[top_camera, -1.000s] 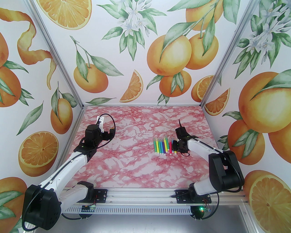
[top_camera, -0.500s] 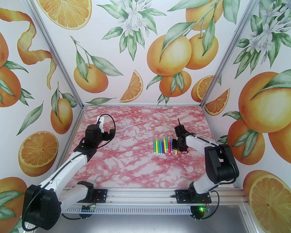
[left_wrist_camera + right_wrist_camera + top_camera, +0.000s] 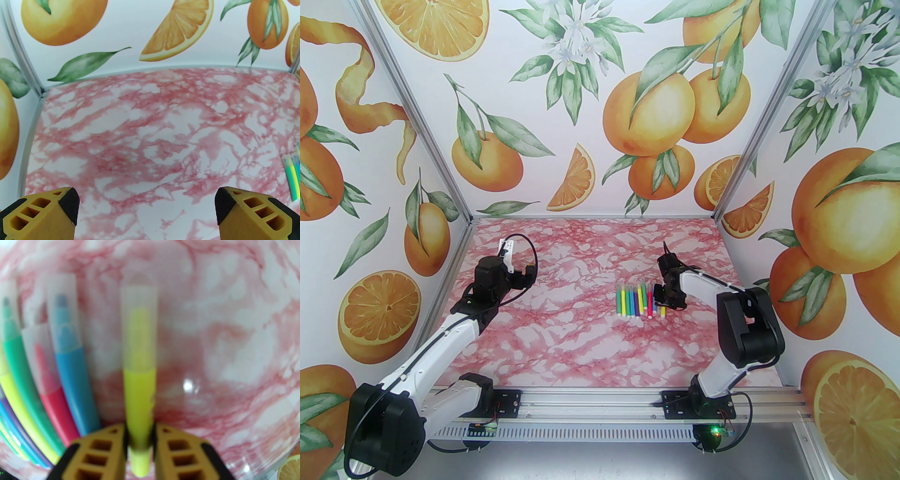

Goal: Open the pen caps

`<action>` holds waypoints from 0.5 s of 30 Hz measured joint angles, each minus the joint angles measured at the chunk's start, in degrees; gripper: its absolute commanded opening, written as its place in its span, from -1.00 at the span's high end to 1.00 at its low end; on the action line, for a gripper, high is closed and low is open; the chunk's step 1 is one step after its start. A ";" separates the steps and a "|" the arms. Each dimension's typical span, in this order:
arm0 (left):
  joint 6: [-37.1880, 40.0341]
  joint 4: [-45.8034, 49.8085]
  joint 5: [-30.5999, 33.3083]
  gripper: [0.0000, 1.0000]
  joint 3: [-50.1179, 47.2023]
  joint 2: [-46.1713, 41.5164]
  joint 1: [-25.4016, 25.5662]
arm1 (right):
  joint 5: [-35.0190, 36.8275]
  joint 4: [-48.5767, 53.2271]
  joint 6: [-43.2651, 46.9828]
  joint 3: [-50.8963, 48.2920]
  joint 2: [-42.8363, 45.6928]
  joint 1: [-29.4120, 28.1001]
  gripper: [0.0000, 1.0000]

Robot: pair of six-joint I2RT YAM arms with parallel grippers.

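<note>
**Gripping the yellow pen by its barrel, cap pointing away**

We see the right gripper (image 3: 140,431) low over the table (image 3: 581,337), at the right end of the row of pens (image 3: 635,302). Its two fingers stand on either side of the yellow pen (image 3: 139,390). They sit against the lower barrel, with a short stub of the pen's near end sticking out behind them. The wrist picture is soft, so we can only say the pads appear to press the plastic. On that showing we read the claw as clenched on the barrel rather than merely straddling it.

The pen's long axis runs straight out from the claw, in line with the fingers. Its cap (image 3: 138,329) is a frosted sleeve with the yellow showing through, and it sits at the far end, well clear of the pads. The blue pen (image 3: 70,371) lies just beside on the left, roughly parallel and apart from the yellow one. Its own cap points the same way, as do the others in the row.

The left gripper (image 3: 146,202) hangs over bare table far to the left. Its fingers are spread as wide as they go and hold nothing. The tips of the pen row show at the right edge of its wrist view.

We judge that the coming move turns on this layout. The right arm has the barrel, and the free cap faces away from it. The left arm, the farther of the two, would have to cross the table to take that cap and pull along the pen's axis.
</note>
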State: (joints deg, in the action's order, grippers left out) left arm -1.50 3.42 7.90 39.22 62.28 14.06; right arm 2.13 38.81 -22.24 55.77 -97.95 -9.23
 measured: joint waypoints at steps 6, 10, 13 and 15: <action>-0.17 0.68 -0.79 -1.00 0.79 0.02 0.00 | 0.00 0.04 0.85 0.07 0.15 0.00 0.66; -1.22 0.96 -1.81 -1.00 1.70 0.31 0.00 | 0.00 -0.20 1.68 0.07 0.46 0.00 0.68; -2.16 0.94 -3.37 -1.00 1.92 0.74 0.00 | -0.02 -1.07 2.45 0.02 1.38 -0.02 0.72; -3.04 0.96 -4.35 -1.00 1.95 1.18 0.00 | -0.24 -1.62 3.17 -0.09 2.91 -0.02 0.72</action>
State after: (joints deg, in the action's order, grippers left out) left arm -4.54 4.38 3.55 41.17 63.46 14.06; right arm 1.89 37.19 -19.07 55.68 -95.04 -9.26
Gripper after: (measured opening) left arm 0.999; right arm 0.165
